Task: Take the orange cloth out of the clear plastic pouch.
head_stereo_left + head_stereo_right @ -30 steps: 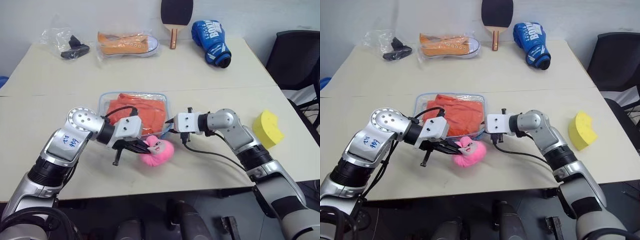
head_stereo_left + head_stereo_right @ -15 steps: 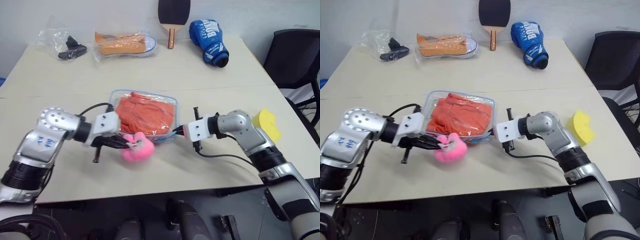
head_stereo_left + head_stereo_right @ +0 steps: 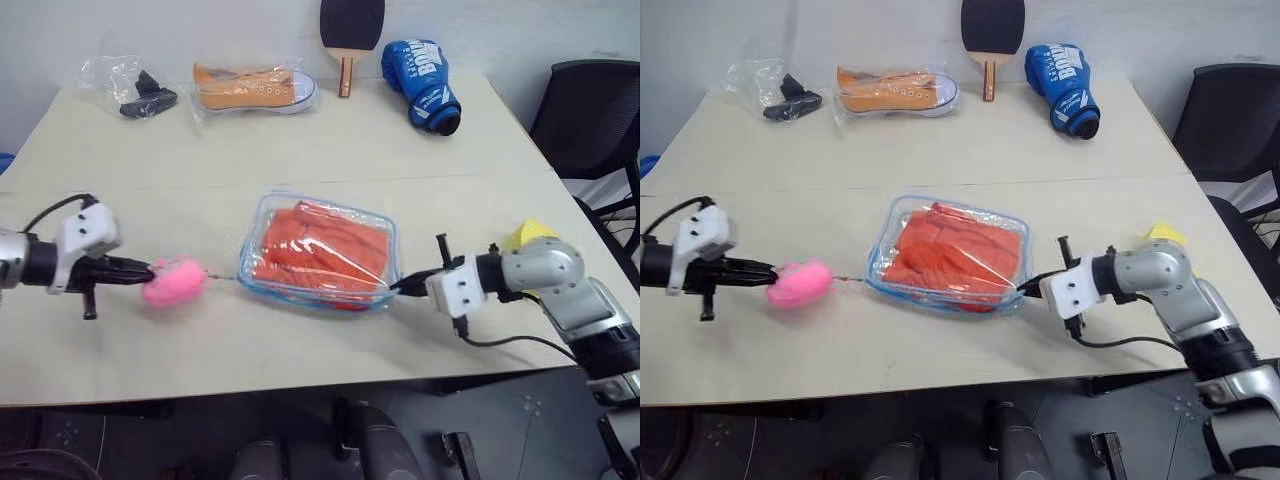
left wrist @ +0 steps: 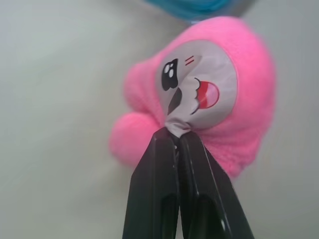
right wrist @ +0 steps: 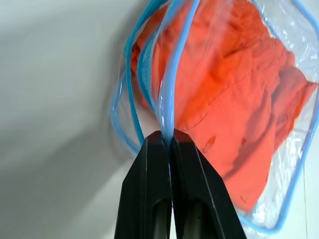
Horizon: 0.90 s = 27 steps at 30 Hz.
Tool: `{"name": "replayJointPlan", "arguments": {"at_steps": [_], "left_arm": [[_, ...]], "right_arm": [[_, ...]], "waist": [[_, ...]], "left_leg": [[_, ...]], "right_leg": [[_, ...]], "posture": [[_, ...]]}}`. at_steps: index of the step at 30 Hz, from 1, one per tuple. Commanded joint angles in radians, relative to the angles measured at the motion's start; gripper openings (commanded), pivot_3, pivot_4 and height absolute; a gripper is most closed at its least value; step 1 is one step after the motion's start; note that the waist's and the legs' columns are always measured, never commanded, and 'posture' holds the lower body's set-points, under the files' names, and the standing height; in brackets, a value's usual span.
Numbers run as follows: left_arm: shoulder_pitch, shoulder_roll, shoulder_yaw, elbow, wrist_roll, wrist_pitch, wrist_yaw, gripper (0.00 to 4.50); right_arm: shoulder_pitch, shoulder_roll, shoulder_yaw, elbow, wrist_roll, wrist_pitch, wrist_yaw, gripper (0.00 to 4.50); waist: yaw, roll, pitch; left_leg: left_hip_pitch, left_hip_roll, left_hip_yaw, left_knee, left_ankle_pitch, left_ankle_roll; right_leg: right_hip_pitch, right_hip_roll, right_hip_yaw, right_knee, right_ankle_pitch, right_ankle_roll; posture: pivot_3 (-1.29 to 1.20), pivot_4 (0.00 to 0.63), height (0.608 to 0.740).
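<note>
The left tool (image 3: 140, 271) now sits far toward the surface's left edge, pulling the pink plush charm (image 3: 172, 281) away from the clear plastic pouch (image 3: 322, 254); the right tool (image 3: 408, 286) draws the pouch's trim rightward, stretching it.

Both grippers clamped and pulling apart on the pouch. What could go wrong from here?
1. The left gripper pinches just a fold of the pink plush charm; it may slip free.
2. The right gripper holds only the pouch trim, so the thin edge might slip or tear.
3. The cloth sits fully inside, pouch on the table; a lost grip likely ends the pull.
</note>
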Motion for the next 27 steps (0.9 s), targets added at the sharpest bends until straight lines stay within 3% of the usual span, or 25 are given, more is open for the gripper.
{"name": "replayJointPlan", "arguments": {"at_steps": [1, 8, 9, 12, 23, 25, 27], "left_arm": [[-0.005, -0.002, 0.025, -0.024, -0.018, 0.007, -0.005, 0.0], [0.073, -0.084, 0.005, -0.162, -0.041, 0.071, 0.036, 0.0], [0.076, -0.092, 0.006, -0.165, -0.04, 0.08, 0.044, 0.0], [0.084, -0.106, 0.014, -0.17, -0.046, 0.111, 0.06, 0.69], [0.247, -0.074, 0.137, -0.179, -0.069, 0.074, 0.066, 3.92], [0.248, -0.037, 0.166, -0.138, -0.07, 0.054, 0.038, 4.41], [0.19, -0.007, 0.181, -0.104, -0.087, 0.069, 0.028, 4.41]], "right_arm": [[0.016, -0.018, -0.042, -0.034, 0.024, 0.019, 0.005, 0.04], [0.023, 0.026, -0.034, -0.068, 0.0, 0.102, -0.048, 0.04], [0.026, 0.028, -0.036, -0.076, 0.001, 0.118, -0.052, 0.25], [0.046, 0.023, -0.049, -0.118, 0.024, 0.203, -0.056, 0.99], [0.235, -0.025, -0.212, -0.398, 0.203, 0.55, -0.091, 4.5], [0.289, -0.042, -0.265, -0.479, 0.266, 0.644, -0.101, 4.5], [0.332, -0.053, -0.32, -0.551, 0.338, 0.741, -0.119, 4.5]], "waist": [[0.0, 0.0, 0.0], [-0.002, 0.0, 0.0], [-0.002, 0.0, 0.0], [-0.001, 0.0, 0.0], [0.001, 0.0, 0.0], [0.001, 0.0, 0.0], [0.002, 0.0, 0.0]], "left_leg": [[0.0, 0.0, 0.0, 0.0, 0.0, 0.0], [0.0, 0.001, 0.001, 0.0, -0.001, -0.001], [0.0, 0.001, 0.001, 0.0, -0.001, -0.001], [0.0, 0.002, 0.001, 0.0, -0.001, -0.002], [0.0, 0.002, -0.003, 0.0, -0.001, -0.002], [0.0, 0.002, -0.003, 0.0, -0.002, -0.002], [0.0, 0.002, -0.004, 0.0, -0.002, -0.002]], "right_leg": [[0.0, 0.0, 0.0, 0.0, 0.0, 0.0], [0.0, 0.0, 0.0, 0.002, -0.001, -0.001], [0.0, 0.001, 0.0, 0.002, -0.001, -0.001], [0.0, 0.001, 0.0, 0.002, -0.001, -0.002], [0.0, 0.001, 0.001, 0.001, -0.001, -0.002], [0.0, 0.001, 0.0, 0.001, -0.001, -0.002], [0.0, 0.001, 0.0, 0.001, -0.001, -0.002]], "posture": [[0.0, 0.15, 0.74], [0.0, 0.15, 0.74], [0.0, 0.15, 0.74], [0.0, 0.15, 0.74], [0.0, 0.15, 0.74], [0.0, 0.15, 0.74], [0.0, 0.15, 0.74]]}}
